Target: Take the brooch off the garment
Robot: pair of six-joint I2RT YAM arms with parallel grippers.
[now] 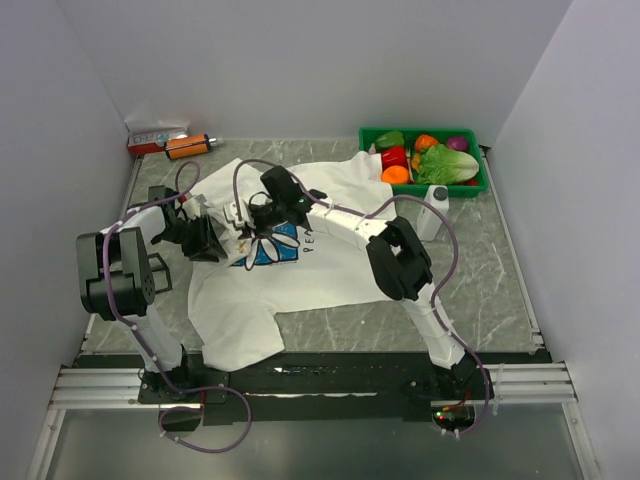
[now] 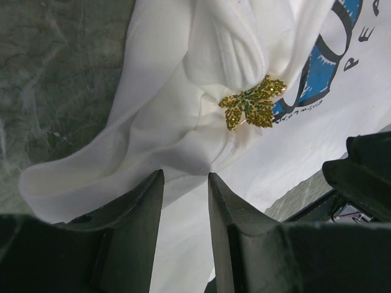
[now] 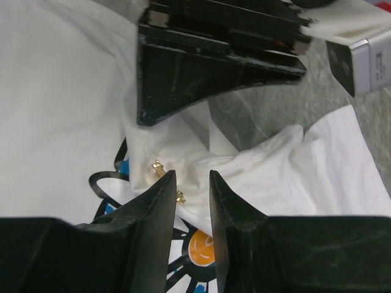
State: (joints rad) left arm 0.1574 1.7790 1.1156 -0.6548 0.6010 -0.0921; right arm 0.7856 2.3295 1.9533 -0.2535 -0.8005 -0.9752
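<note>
The left fingers (image 2: 137, 226) pinch the garment (image 2: 171, 122); the right fingers (image 3: 153, 213), narrowly parted, are still short of the brooch (image 2: 253, 102).

On the garment (image 1: 300, 275) the only thing I could read from above was a black "PE" (image 1: 308, 243) beside the blue square (image 1: 283, 245); the rest of the word did not show. Close up from the left wrist, the same black letters ran off the upper right corner, and a line of tiny print along the blue edge was too small to make out. The white bottle (image 1: 433, 212) had a label and the carton (image 1: 157, 137) at the back had printing, neither legible
</note>
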